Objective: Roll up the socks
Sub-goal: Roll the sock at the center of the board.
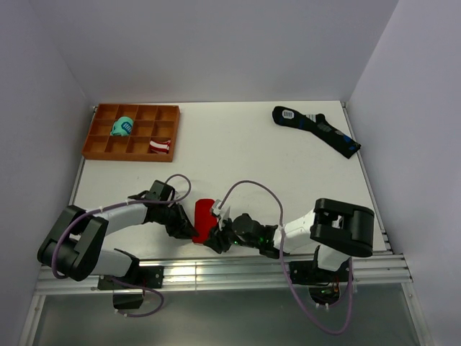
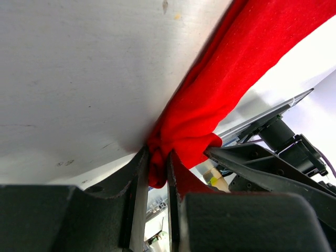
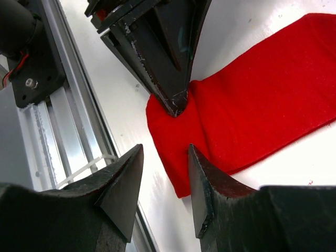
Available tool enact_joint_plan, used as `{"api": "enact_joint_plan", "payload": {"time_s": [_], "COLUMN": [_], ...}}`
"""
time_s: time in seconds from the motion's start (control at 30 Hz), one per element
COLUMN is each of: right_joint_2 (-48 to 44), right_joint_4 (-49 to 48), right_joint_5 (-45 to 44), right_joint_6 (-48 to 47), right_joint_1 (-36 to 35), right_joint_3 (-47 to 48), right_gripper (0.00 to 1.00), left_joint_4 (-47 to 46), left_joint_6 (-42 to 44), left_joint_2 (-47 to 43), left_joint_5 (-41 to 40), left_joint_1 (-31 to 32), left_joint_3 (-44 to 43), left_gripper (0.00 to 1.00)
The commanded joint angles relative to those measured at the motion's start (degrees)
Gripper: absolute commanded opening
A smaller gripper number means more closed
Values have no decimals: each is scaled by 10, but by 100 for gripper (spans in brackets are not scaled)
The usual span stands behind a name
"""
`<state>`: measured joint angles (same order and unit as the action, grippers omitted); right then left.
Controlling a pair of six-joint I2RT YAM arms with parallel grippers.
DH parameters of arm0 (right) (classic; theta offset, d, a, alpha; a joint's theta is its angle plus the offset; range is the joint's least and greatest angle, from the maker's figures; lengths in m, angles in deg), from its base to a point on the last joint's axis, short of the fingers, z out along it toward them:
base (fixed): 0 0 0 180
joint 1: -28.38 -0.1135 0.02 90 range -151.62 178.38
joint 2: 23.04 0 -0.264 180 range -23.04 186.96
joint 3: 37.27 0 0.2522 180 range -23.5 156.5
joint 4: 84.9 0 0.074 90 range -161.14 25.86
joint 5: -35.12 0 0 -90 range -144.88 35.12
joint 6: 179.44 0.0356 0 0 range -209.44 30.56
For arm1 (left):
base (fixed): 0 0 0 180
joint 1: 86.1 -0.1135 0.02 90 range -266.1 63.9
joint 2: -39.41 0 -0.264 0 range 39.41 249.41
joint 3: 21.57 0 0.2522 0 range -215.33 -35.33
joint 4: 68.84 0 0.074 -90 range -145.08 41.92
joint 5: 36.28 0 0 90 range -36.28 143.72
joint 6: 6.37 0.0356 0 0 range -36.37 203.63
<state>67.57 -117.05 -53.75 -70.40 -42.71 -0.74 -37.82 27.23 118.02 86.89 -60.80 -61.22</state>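
Left gripper (image 2: 157,160) is clamped on the near end of the socks (image 1: 204,214) — flat by the tabletop's (image 1: 238,151) near edge. Right gripper (image 3: 165,153), jaws apart, hangs just beside it, holding nothing. Tray (image 1: 104,145) sits at the far-left corner — black sock (image 1: 317,130) near the far-right.

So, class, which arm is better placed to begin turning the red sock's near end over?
Left. The left gripper pinches the red sock at its near edge, so it could probably fold that edge over. The right gripper hangs close by, jaws open, holding nothing.
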Motion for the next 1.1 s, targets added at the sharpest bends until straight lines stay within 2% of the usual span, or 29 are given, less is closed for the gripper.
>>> {"api": "enact_joint_plan", "payload": {"time_s": [0.0,0.73,1.07], "right_joint_2": [25,82,123], "right_joint_4": [-32,-84,-144], "right_joint_5": [-23,-73,-99], "right_joint_6": [5,29,62], "right_joint_1": [-9,-26,-39], "right_joint_3": [-11,-46,-81], "right_gripper": [47,47,46], "left_joint_4": [29,37,40], "left_joint_6": [16,0,-19], "left_joint_2": [6,10,12], "left_joint_5": [-45,-44,-42], "left_joint_1": [-3,-3,-4], "left_joint_3": [-6,-23,-41], "left_gripper": [0,0,0]}}
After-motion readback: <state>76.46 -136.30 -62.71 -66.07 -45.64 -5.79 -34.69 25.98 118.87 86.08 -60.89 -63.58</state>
